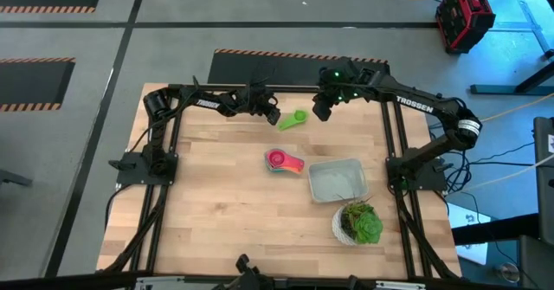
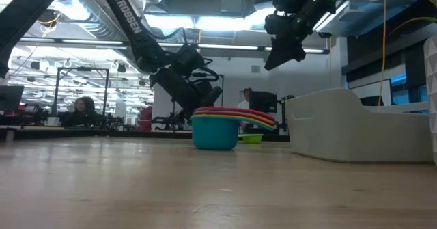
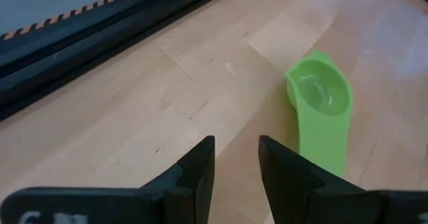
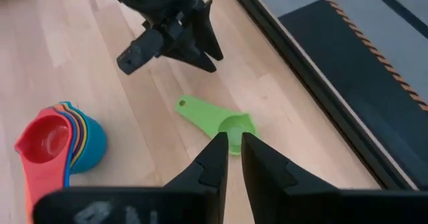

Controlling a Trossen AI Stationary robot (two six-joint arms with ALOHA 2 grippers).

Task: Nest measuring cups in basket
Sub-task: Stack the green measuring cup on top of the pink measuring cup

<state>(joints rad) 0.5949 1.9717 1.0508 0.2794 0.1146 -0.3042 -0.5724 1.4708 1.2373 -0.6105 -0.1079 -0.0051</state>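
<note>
In the high view, going left to right, the left gripper (image 1: 269, 112) is sitting at upper centre of the frame, just left of the green cup (image 1: 293, 119), and its fingers are standing a little apart with nothing between them. The green cup is lying alone on the table (image 1: 208, 195) between the 2 grippers, its long axis running on a slant: the handle is pointing down-left toward the left gripper and the bowl is pointing up-right toward the right gripper (image 1: 321, 110). That gripper is hanging just right of the bowl end and above it, its fingers nearly together and holding nothing; its own wrist view is showing the fingertips lined up directly over the bowl. So the left arm is looking the nearer one, and better placed for a pick, while the right one's fingers would need to be opening first.

Lower in the frame, the nested stack of cups (image 1: 283, 161) is resting on the wood just left of the basket (image 1: 336, 179), not inside it. The potted plant (image 1: 359, 223) is standing just below the basket, at lower right
</note>
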